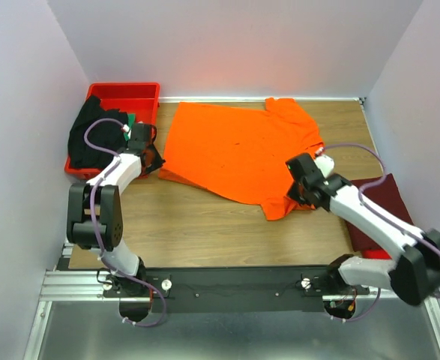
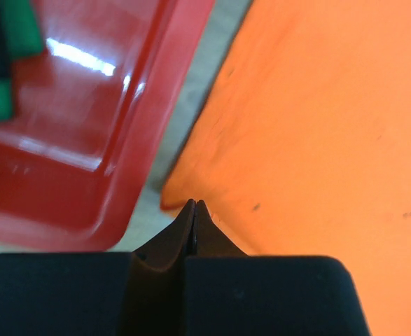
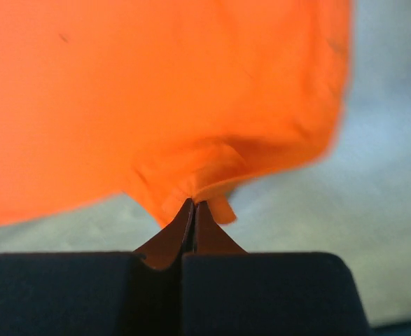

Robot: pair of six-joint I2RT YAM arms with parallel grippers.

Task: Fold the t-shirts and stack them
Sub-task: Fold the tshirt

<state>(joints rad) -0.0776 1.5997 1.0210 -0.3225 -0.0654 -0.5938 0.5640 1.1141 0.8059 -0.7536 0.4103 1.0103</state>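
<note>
Both sets of jaws are pressed tight together. The right gripper (image 3: 194, 203) is clamped on a bunched corner of the orange shirt (image 1: 234, 150), w/ cloth puckering up to its tips and hanging clear of the surface in the right wrist view. The left gripper (image 2: 194, 203) sits tips-together right at the shirt's left edge, but whether any cloth is caught between them I can't tell. That orange shirt lies spread across the middle-far part of the table (image 1: 205, 232), mostly flat, w/ its near-right corner pulled up by the right arm and a sleeve poking out at the far right. Off to the right, near the table's edge, is the maroon shirt (image 1: 384, 210), flat, partly under the right arm. At the far-left corner is the red tray (image 1: 126, 91), just beside the orange shirt's left edge, holding the black shirt (image 1: 92, 135) in a heap w/ a bit of the green shirt (image 1: 132, 120) showing next to it.
</note>
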